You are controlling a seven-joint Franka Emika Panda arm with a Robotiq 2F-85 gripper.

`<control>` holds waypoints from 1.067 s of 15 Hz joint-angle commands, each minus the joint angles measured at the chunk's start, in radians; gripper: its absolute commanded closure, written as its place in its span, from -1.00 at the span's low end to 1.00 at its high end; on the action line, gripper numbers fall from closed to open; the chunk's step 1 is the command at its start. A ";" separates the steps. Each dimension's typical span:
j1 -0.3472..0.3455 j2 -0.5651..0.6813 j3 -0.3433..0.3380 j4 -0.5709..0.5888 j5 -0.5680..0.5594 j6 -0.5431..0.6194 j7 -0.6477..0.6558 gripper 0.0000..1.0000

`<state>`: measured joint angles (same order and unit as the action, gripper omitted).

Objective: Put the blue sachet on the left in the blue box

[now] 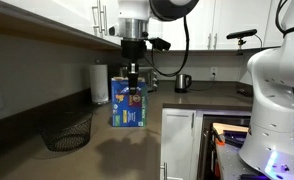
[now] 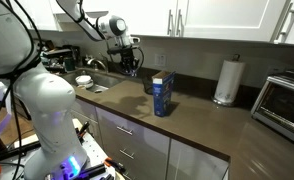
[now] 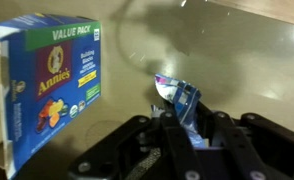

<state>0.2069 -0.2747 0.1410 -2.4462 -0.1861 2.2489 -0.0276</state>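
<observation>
**One sachet in the grip, one box standing apart**

In the wrist view the gripper [image 3: 184, 113] fills the bottom of the frame. Its fingers are closed on a single blue sachet [image 3: 177, 93], which sticks up from between them with a pale end toward the top. I see only that one sachet. It hangs over the bare brown counter [image 3: 237, 60], right of centre and clear of the box.

There is one blue box [image 3: 49, 85], at the left of that frame, its front reading "Value Pack" above a red and yellow picture. In both exterior views it stands upright on the counter: mid-frame here [image 1: 128, 102] and right of centre here [image 2: 163, 95].

In an exterior view the gripper [image 1: 134, 72] hangs from the top centre and seems to sit right over the box. In an exterior view from another angle the gripper [image 2: 127, 62] is up and to the left of the box with open counter between them. The sachet is too small to make out in either exterior view.

Elsewhere I count one black wire basket [image 1: 67, 130] at lower left, one paper towel roll [image 1: 99, 82] left of the box, one kettle [image 1: 183, 82] toward the right, and one toaster oven [image 2: 287, 100] at the right edge.
</observation>
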 commanded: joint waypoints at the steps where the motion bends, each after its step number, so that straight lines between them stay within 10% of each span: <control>1: -0.040 -0.121 -0.030 -0.028 0.027 -0.016 -0.020 0.88; 16: -0.213 -0.052 -0.132 0.113 -0.009 0.077 0.027 0.88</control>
<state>0.0237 -0.3946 0.0036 -2.3728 -0.1858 2.2889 -0.0275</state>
